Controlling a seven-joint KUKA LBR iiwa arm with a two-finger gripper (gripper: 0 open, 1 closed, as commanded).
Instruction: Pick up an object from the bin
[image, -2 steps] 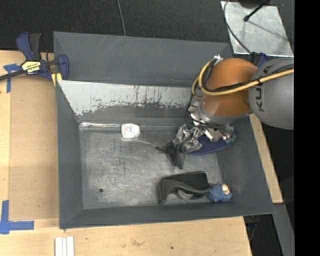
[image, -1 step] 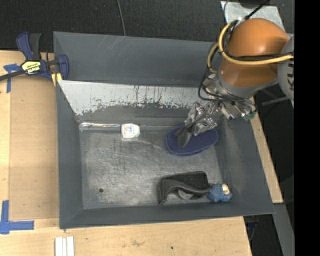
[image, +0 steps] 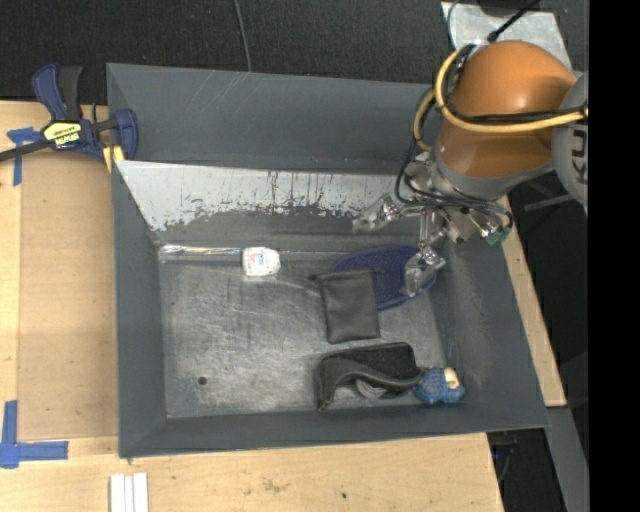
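Nearest the lens: the orange dome cover (image: 500, 100) on the wrist, ringed by yellow and black cables, up and to the right of the dark grey pouch (image: 350, 306). Under that cover, the gripper (image: 424, 272), just right of the pouch's upper corner, low over the right end of a flat blue oval piece (image: 378, 272). Spread or clenched: cannot tell. Touching the blue piece or just above it: cannot tell either.

Blue piece flat on the bin floor, behind and to the right of the pouch, its near edge partly covered by the pouch's upper right corner.

In front of the pouch and near it, a black strapped thing (image: 365, 375), lying flat, grey inside. At that thing's right end, down and right of the pouch, a small blue fuzzy lump (image: 438, 386) with a pale yellow tip. Left of the pouch and apart from it, level with its top edge, a small white thing with a blue face (image: 260, 262). Farther left again, a thin clear rod (image: 200, 252) along the foot of the back wall. Well to the pouch's lower left, a tiny dark speck (image: 203, 380) on bare floor.

Around all of it, the grey metal bin (image: 140, 330): scuffed floor, sloped walls, back wall streaked with scratches and worn paint. Beyond the far rim, a dark surface (image: 300, 35).
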